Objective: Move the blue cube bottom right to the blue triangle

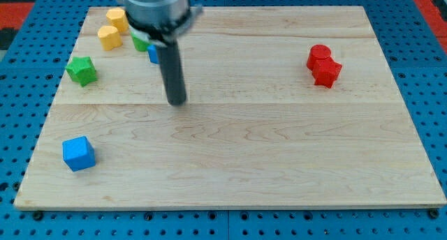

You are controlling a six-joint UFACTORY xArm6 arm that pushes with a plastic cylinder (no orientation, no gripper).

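The blue cube (78,153) sits near the board's bottom left corner. A blue block (153,54), probably the blue triangle, is mostly hidden behind the rod near the top left. My tip (177,102) rests on the board just below and to the right of that blue block, and far up and to the right of the blue cube. It touches no block.
Two yellow blocks (113,28) lie at the top left. A green block (140,42) is partly hidden by the arm, and a green star-like block (82,70) is at the left. Two red blocks (323,65) sit together at the right. The wooden board (279,163) ends in blue pegboard.
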